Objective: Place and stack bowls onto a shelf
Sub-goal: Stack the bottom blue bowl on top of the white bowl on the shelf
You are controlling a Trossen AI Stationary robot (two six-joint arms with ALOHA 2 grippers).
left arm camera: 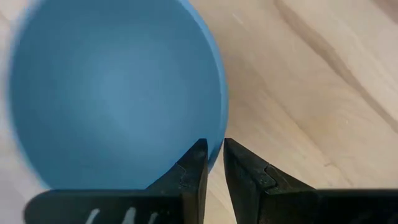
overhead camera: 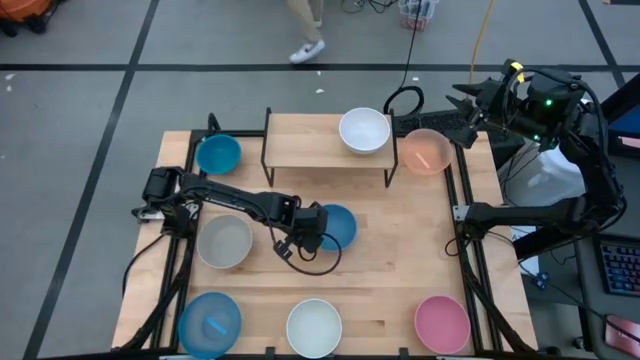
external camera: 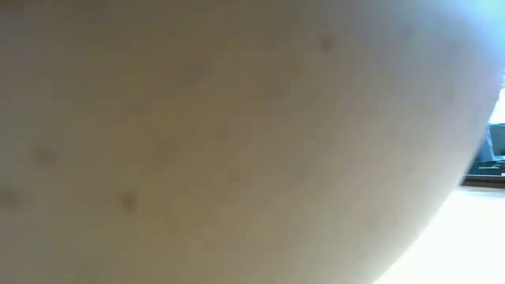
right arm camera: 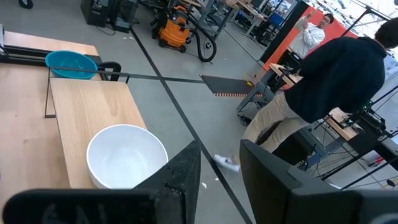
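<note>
left gripper [left arm camera: 211, 163]: part open around blue bowl [left arm camera: 118, 87] rim | right gripper [right arm camera: 217, 162]: open, empty | neighbour: grey-beige bowl [overhead camera: 224, 241]

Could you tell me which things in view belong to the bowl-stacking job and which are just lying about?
Belong to the job:
- shelf, with a white bowl on it
- blue bowl, its rim between the left end effector fingers
- peach bowl, pink bowl, grey-beige bowl

Just about:
- black cable loop
- keyboard
- orange vacuum
</note>
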